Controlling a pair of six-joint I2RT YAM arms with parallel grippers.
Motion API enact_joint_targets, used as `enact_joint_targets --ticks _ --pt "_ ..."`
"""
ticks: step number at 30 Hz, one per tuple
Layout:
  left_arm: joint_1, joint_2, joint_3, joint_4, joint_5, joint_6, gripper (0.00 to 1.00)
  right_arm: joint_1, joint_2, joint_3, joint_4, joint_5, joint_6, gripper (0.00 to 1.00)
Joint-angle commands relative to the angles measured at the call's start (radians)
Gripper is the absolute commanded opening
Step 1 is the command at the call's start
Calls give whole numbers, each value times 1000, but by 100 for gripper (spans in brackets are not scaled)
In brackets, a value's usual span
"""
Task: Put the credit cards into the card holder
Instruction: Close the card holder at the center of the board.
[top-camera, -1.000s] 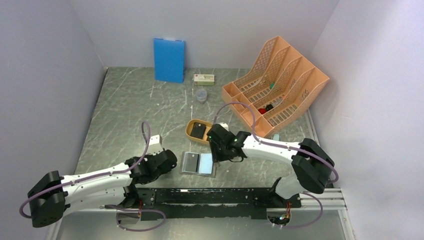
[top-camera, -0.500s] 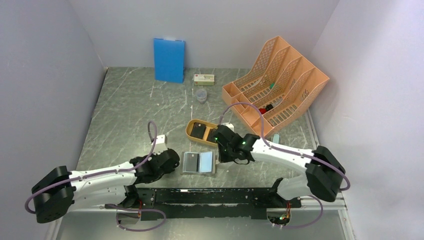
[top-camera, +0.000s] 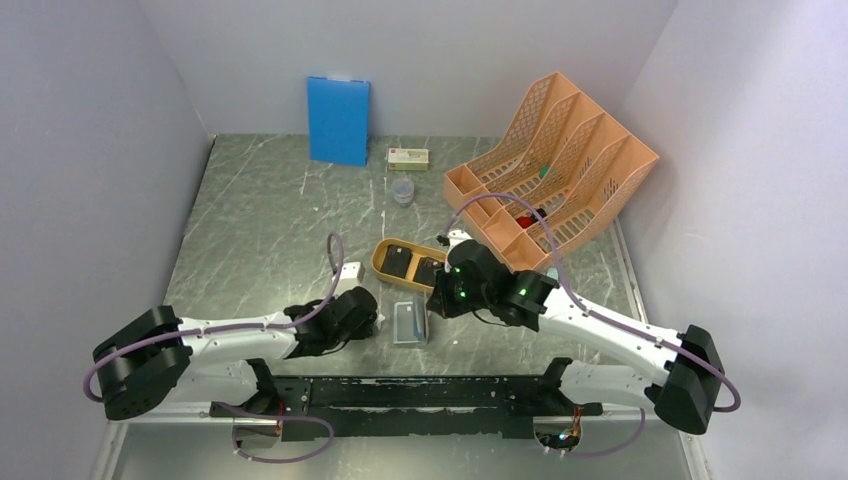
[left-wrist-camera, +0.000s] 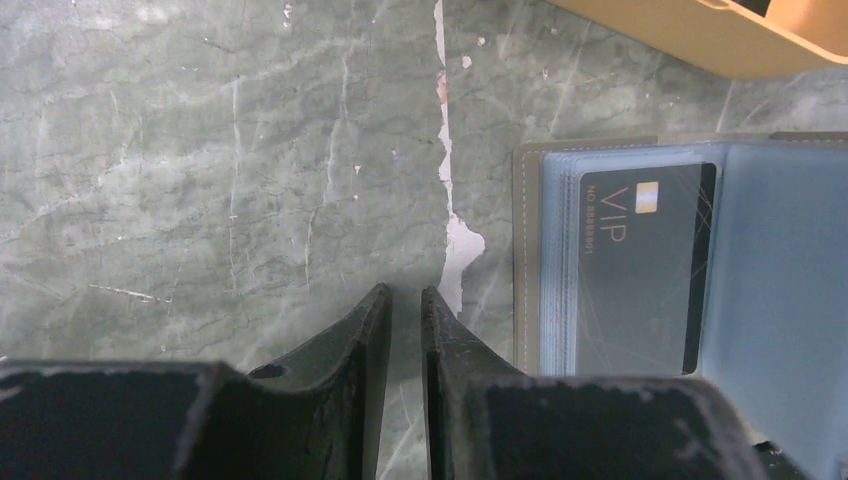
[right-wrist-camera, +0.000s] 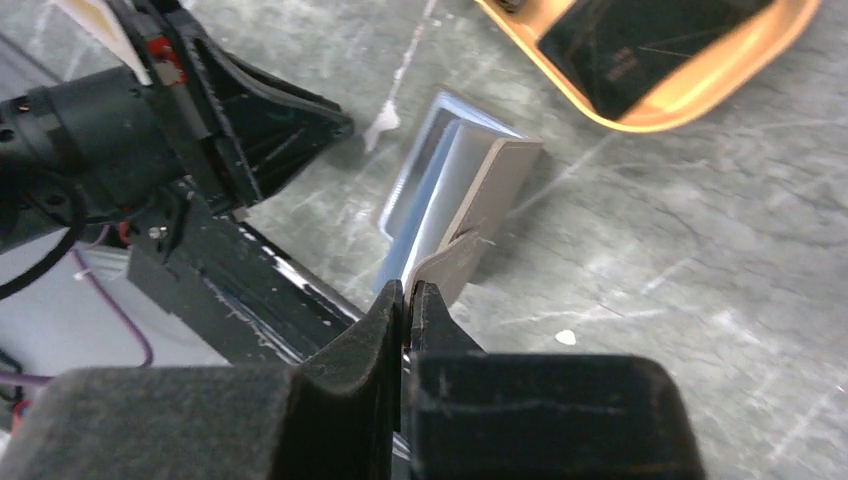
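The grey card holder (top-camera: 410, 322) lies near the table's front edge, its right half lifted upright. My right gripper (top-camera: 437, 300) is shut on the holder's grey tab (right-wrist-camera: 452, 262) and holds that half (right-wrist-camera: 490, 185) up. A black VIP card (left-wrist-camera: 635, 265) sits in the holder's left blue pocket (left-wrist-camera: 560, 260). Two more dark cards (top-camera: 400, 262) (right-wrist-camera: 640, 40) lie in the mustard tray (top-camera: 382, 270). My left gripper (top-camera: 372, 322) (left-wrist-camera: 405, 295) is slightly open and empty, low over the table just left of the holder.
A peach file organizer (top-camera: 550, 160) stands at the back right. A blue board (top-camera: 338, 120) leans on the back wall, with a small box (top-camera: 408, 157) and a clear cup (top-camera: 402, 190) nearby. A black rail (top-camera: 420, 392) runs along the near edge.
My right gripper took the holder's tab and raised its right half, so the open holder now shows half folded. My left arm moved right, up to the holder's left edge.
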Motion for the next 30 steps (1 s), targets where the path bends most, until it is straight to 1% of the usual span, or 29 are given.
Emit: enact_joint_targets --ticks 1,10,15,19,24,25,26,27,28,30 --pt "-1 -49 -29 6 18 5 24 -6 31 -5 152 -122 4 0" --pt "1 -127 -77 -71 -8 -41 24 -5 192 -56 332 -177 58 0" --pt "1 -176 -97 -93 -22 -50 25 -2 278 -54 413 -222 80 0" --pt "2 -178 -100 -94 -22 -47 25 1 347 -32 441 -257 79 0" --pt "4 -172 -95 -100 -27 -49 25 17 448 12 430 -294 61 0" --pt "4 -175 -94 -105 -28 -49 25 21 457 20 428 -303 55 3" --pt "3 -180 -92 -111 -32 -49 25 26 459 25 429 -313 50 11" --pt "4 -186 -91 -117 -36 -51 25 31 454 29 429 -319 47 22" --pt "3 -193 -89 -125 -40 -53 25 34 445 33 427 -323 44 35" --pt "4 -208 -87 -138 -48 -58 25 36 419 46 414 -335 33 47"
